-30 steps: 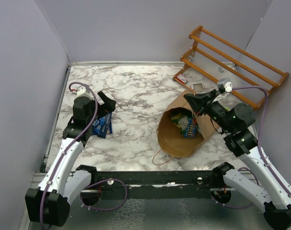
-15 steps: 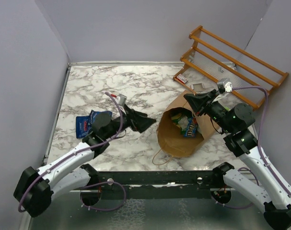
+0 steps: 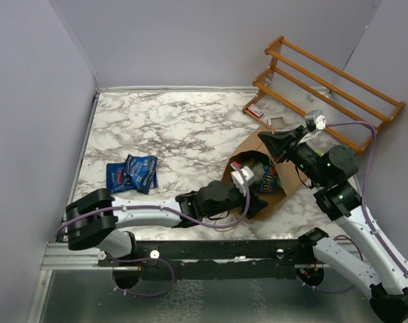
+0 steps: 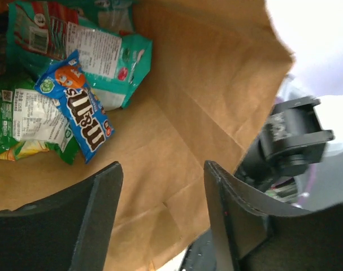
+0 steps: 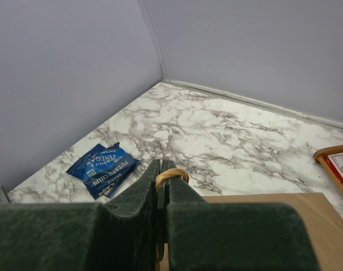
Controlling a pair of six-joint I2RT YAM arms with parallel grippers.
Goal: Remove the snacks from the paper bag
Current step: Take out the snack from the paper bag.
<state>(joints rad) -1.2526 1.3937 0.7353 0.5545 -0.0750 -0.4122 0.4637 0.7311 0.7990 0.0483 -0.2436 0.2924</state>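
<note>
The creased brown kraft paper bag (image 3: 274,198), lying by the counter's right edge, is being pinched at its twisted handle (image 5: 172,174) by the clenched right gripper (image 5: 161,186). The task is judged partly done. Glossy blue potato chip packets (image 3: 133,173) are lying out near the left edge. A teal packet (image 4: 98,45), a green packet (image 4: 24,127) and an M&M's packet (image 4: 75,107) are lying inside, being faced by the spread, empty left gripper (image 4: 160,169).

Marble table (image 3: 190,128) carries two blue chip packets (image 3: 133,173), the paper bag (image 3: 289,183) and a wooden rack (image 3: 311,87)
</note>
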